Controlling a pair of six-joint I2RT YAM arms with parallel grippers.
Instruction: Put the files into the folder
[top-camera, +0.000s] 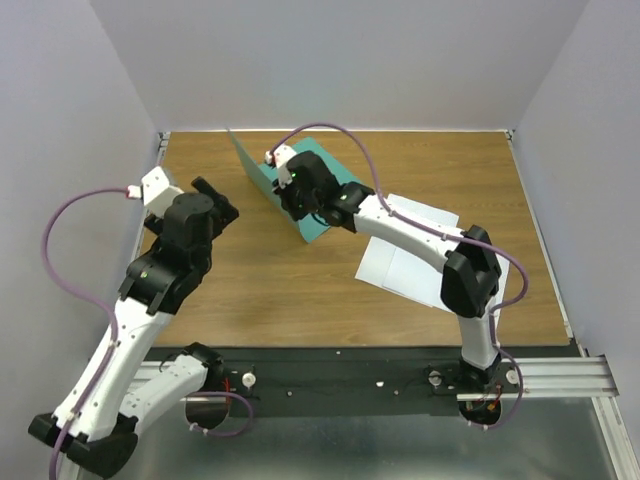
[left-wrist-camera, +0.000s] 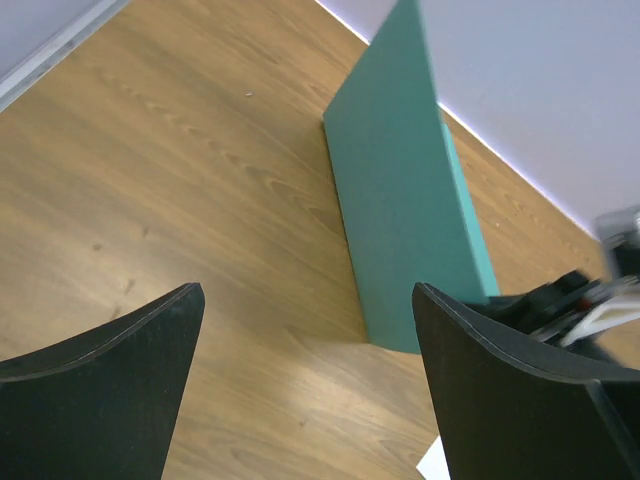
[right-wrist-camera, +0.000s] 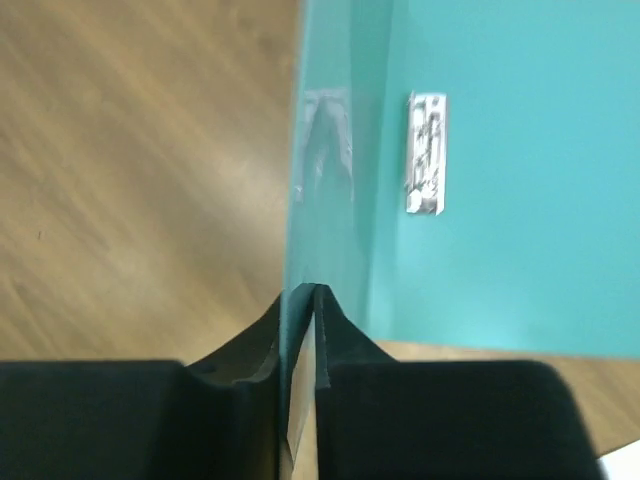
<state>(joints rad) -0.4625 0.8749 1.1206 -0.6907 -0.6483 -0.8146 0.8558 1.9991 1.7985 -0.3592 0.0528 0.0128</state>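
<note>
Folder (top-camera: 322, 228): far-centre; cover (left-wrist-camera: 400, 200) stands open
Right gripper (right-wrist-camera: 300, 305): clamped on cover edge
Left gripper (left-wrist-camera: 308, 295): wide, empty; left edge
Files (top-camera: 400, 262): flat, right of centre
Progress: folder opened; files not yet in

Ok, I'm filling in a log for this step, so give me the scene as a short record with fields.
folder: open, one flap raised, the rest flat on the table
right pincer: shut on the raised flap's edge
left pincer: open, empty, left of the folder
files: white sheets flat on the table, right of the folder, not yet inside
metal clip: on the folder's inner face
</note>
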